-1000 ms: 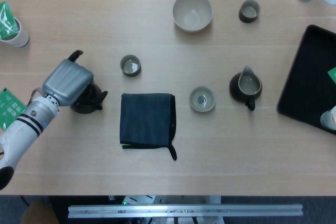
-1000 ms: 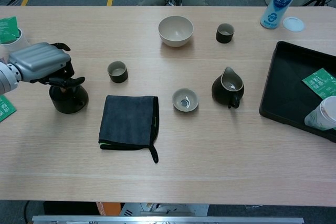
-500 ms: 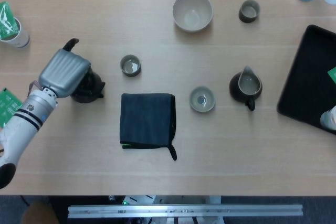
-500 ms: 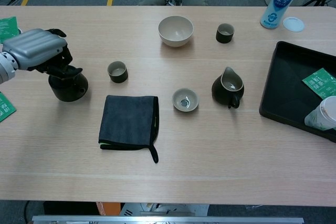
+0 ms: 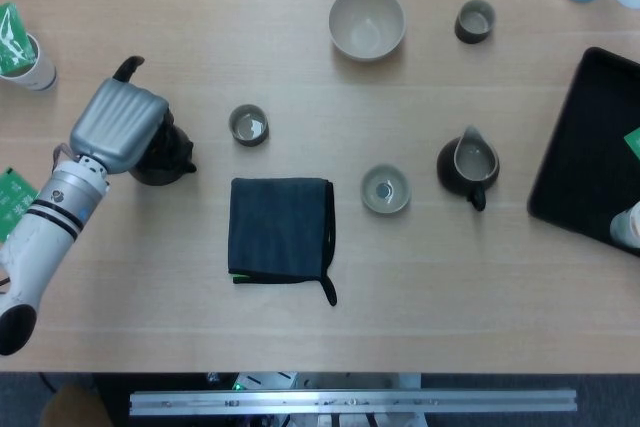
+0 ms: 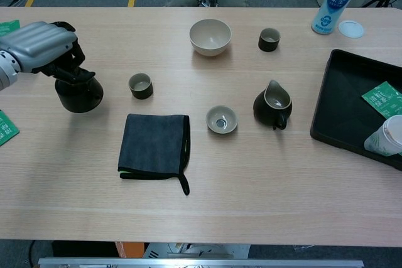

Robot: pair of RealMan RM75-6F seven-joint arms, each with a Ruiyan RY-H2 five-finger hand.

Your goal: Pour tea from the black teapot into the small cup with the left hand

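Observation:
My left hand [image 5: 118, 127] [image 6: 41, 44] grips the black teapot [image 5: 166, 157] [image 6: 79, 93] from above at the table's left side, its fingers curled around the handle and lid area. The pot looks raised a little off the wood and is still upright. The small dark cup [image 5: 248, 125] [image 6: 141, 85] stands on the table just right of the pot, apart from it. Much of the teapot's top is hidden under the hand. My right hand shows in neither view.
A folded dark cloth [image 5: 280, 229] lies below the cup. Further right are a pale dish [image 5: 385, 189], a dark pitcher [image 5: 467, 164], a pale bowl [image 5: 367, 22], another dark cup [image 5: 474, 21] and a black tray [image 5: 590, 147]. A paper cup [image 5: 25, 52] stands far left.
My left hand has carried the teapot up and toward the far side of the table. Nothing else has moved.

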